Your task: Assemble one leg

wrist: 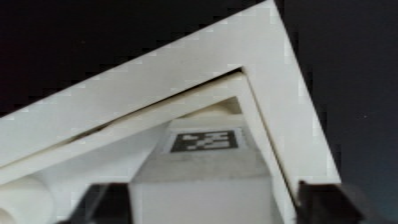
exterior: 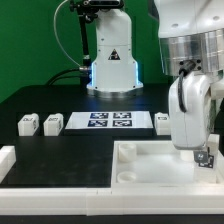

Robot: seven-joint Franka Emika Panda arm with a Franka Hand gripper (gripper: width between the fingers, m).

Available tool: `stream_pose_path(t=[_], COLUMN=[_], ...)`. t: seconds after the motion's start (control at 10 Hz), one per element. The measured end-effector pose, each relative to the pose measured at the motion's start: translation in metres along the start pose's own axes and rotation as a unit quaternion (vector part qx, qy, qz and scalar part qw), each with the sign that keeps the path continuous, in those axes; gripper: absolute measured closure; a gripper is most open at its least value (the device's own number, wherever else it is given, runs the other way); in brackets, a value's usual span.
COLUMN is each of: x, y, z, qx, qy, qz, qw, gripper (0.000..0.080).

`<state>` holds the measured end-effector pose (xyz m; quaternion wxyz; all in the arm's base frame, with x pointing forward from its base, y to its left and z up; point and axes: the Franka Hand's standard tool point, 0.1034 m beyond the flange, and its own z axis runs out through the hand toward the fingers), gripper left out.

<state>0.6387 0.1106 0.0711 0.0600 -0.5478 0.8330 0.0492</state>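
Observation:
My gripper [exterior: 205, 157] is lowered over the exterior view's right corner of the large white tray-like piece [exterior: 140, 180]. It is opening around a leg, a white block with a black-and-white tag. In the wrist view the leg [wrist: 208, 165] is between my dark fingers [wrist: 107, 205], with its tagged end pointing into the tray's corner [wrist: 267, 60]. Whether the leg touches the tray I cannot tell. Three more legs lie on the black table: two at the exterior view's left [exterior: 28, 123] [exterior: 52, 123] and one at the right [exterior: 162, 120].
The marker board [exterior: 110, 121] lies between the loose legs. The robot's base [exterior: 112, 60] stands behind it. A white piece [exterior: 5, 160] shows at the exterior view's left edge. The arm hides the tray's far right part.

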Motion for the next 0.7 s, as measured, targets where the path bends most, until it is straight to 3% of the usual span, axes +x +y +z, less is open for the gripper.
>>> stream_pose_path(t=[0.1,0.2,0.5,0.7], x=[0.000,-0.001,-0.019,-0.019], y=[0.000,0.000,0.008,0.009], z=[0.000,-0.001,-0.036,-0.034], qx=[0.000,0.000,0.010,0.008], qy=[0.000,0.000,-0.017,-0.016], qz=[-0.001,-0.002,-0.015,-0.016], qw=[1.000,1.000,1.000,1.000], gripper=[0.0239,0.0178,0.0151,0.0150])
